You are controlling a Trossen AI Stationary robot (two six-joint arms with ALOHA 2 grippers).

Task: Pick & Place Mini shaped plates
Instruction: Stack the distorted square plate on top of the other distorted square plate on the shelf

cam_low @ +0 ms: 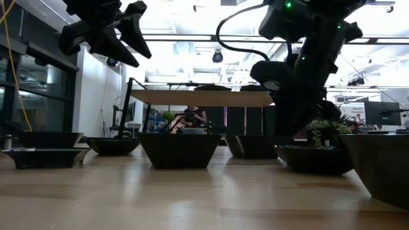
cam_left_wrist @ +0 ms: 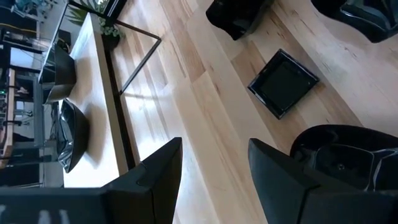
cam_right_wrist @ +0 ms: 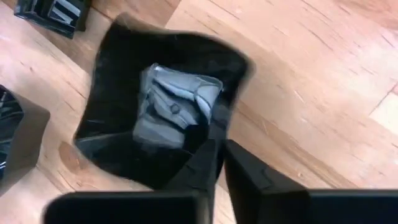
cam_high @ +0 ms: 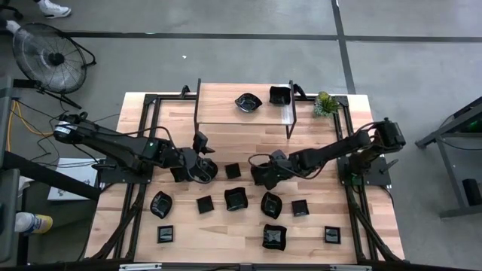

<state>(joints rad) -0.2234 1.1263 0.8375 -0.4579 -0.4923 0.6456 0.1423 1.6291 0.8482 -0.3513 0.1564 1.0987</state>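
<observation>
- Mini shaped plates: the one in hand is a glossy black wavy-edged dish [cam_right_wrist: 158, 102], and my right gripper [cam_right_wrist: 219, 163] has its two fingers pinched narrow on the dish's near rim, one finger inside the wall and one outside.
- The dish lies just ahead of those fingers; I cannot tell whether it rests on the wooden table [cam_right_wrist: 323, 81] or is barely clear of it.
- To do this well I would lift slowly and straight up; a rim pinch on glossy ware looks prone to slip or swing, so I judge a level wrist matters most.
- Beside the fingers sit other dishes: a square one [cam_right_wrist: 53, 12] beyond the held dish and another black one [cam_right_wrist: 18, 146] to one side; I would clear them before moving across.
- My left gripper [cam_left_wrist: 214, 171] waits with its fingers partly open and nothing between them, a rounded dish [cam_left_wrist: 348, 149] touching or just beside one finger, a flat square plate [cam_left_wrist: 283, 82] further ahead.
- Farthest out, the raised shelf [cam_high: 226, 113] carries two dishes [cam_high: 248, 102] already, likely the place to set this one.
</observation>
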